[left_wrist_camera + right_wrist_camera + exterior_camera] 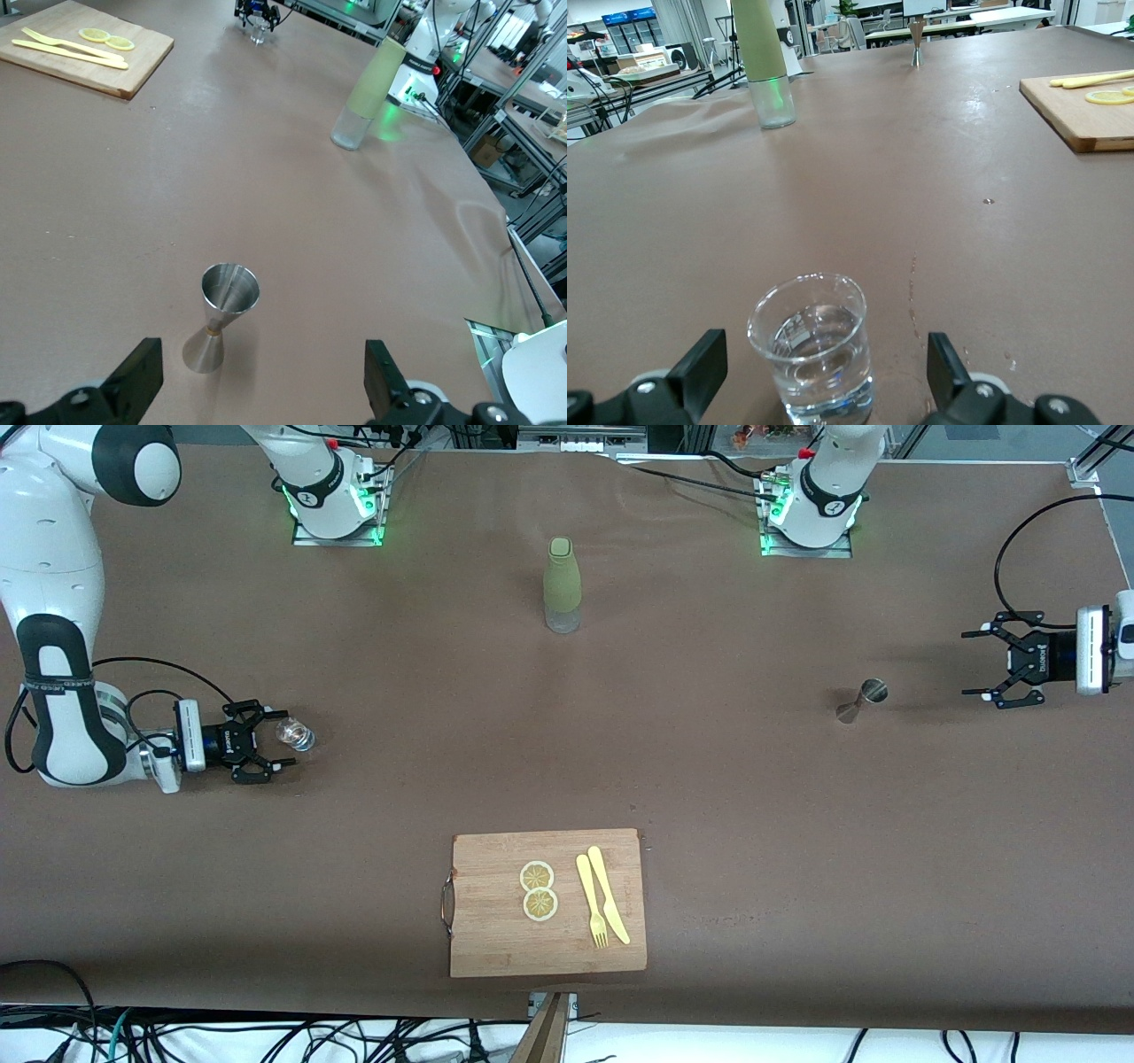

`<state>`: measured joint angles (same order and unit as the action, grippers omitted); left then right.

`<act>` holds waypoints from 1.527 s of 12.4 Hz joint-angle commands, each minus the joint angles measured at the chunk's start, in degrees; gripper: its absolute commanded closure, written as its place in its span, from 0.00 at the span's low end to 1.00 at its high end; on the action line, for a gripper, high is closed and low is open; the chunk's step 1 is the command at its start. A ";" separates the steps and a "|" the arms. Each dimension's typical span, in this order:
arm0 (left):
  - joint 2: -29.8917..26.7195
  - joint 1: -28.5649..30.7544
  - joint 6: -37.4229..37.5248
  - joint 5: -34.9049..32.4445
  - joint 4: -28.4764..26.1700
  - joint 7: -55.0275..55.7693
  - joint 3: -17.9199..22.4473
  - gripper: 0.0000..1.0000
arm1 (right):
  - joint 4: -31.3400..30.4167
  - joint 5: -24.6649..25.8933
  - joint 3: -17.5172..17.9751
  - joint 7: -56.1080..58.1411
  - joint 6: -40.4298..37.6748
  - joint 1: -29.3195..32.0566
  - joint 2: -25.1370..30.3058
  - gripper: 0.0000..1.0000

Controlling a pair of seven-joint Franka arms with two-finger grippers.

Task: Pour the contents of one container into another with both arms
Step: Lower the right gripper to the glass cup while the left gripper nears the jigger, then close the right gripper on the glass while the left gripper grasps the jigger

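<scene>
Nearest the front camera, a wooden cutting board (547, 903) is seen lying flat on the brown table (762, 841). Two lemon slices (538, 890) are laid on it, touching each other, with a yellow plastic fork (591, 901) and knife (609, 894) beside them.

Farther back, toward the right arm's end, a small clear glass (295, 734) is observed standing upright. The right gripper (276, 739) is held low at the table, jaws spread wide, with the glass just between the fingertips (700, 367); no contact with the glass is seen in the right wrist view.

Toward the left arm's end, a metal jigger (861, 701) is seen standing upright. The left gripper (974, 662) is held near it, clearly apart, jaws spread wide and empty; in the left wrist view the jigger is framed between the fingers (142, 376).

Farthest from the camera, midway between the two arm bases, a green bottle (562, 584) with a clear bottom is noted upright. Bare table lies between the left gripper and the jigger, and between glass and jigger.
</scene>
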<state>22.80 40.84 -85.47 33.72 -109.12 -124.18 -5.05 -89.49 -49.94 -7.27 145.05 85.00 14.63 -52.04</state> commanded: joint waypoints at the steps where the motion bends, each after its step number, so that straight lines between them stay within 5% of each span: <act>1: 3.12 1.09 1.09 2.84 0.66 -6.14 -0.31 0.00 | 0.28 -0.86 -0.03 0.84 -0.10 -0.39 -0.96 0.00; 6: 8.75 0.73 -0.92 5.22 0.57 -14.50 -0.23 0.00 | 0.81 -0.86 -0.03 0.49 0.52 -0.83 -1.40 0.02; 10: 12.44 0.30 -3.47 6.97 0.49 -22.39 -0.23 0.00 | 0.81 -0.77 -0.03 0.32 0.52 -0.83 -1.40 0.14; 16: 16.22 -1.28 -6.73 12.68 -0.30 -28.22 -0.14 0.00 | 0.81 -0.86 -0.03 -0.21 0.86 -0.83 -1.40 0.64; 19: 17.01 -2.25 -8.48 14.18 -2.49 -28.48 -0.22 0.00 | 1.42 -0.86 -0.03 -0.91 1.22 -0.92 -1.14 0.74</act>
<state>39.62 39.43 -92.05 45.58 -109.72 -148.73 -5.50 -89.01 -49.95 -7.27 145.00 85.69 13.88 -53.07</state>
